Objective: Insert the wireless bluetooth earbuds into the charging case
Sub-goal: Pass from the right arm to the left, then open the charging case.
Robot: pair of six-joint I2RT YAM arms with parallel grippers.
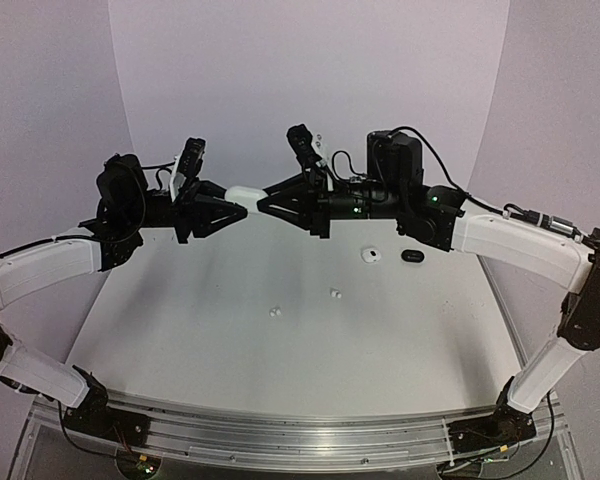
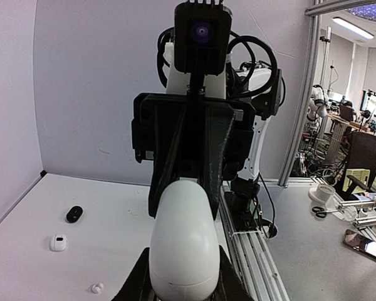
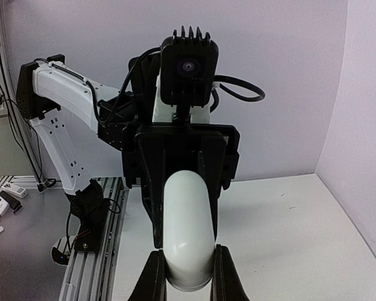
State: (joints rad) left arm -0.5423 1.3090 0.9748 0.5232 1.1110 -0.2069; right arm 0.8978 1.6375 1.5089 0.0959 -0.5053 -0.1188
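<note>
1. The white counter spreads out beneath both arms.
2. The left arm and the right arm reach inward from their sides. They meet above the far middle of the counter.
3. The left pincer is clenched on one end of the charging case. In the left wrist view its dark fingers press against both flanks of the case.
4. The right pincer is clenched on the opposite end. In the right wrist view its fingers hug the rounded white shell.
5. The charging case is white and oval. It hangs level between the two pincers, raised off the counter.
6. A small white piece and a small black piece lie just beside each other on the counter, under the right arm. I cannot tell whether they are buds or cases.
7. Two tiny white earbuds lie loose near the middle of the counter. The second earbud is a little to the right of the first. Both are well apart from the case.
</note>
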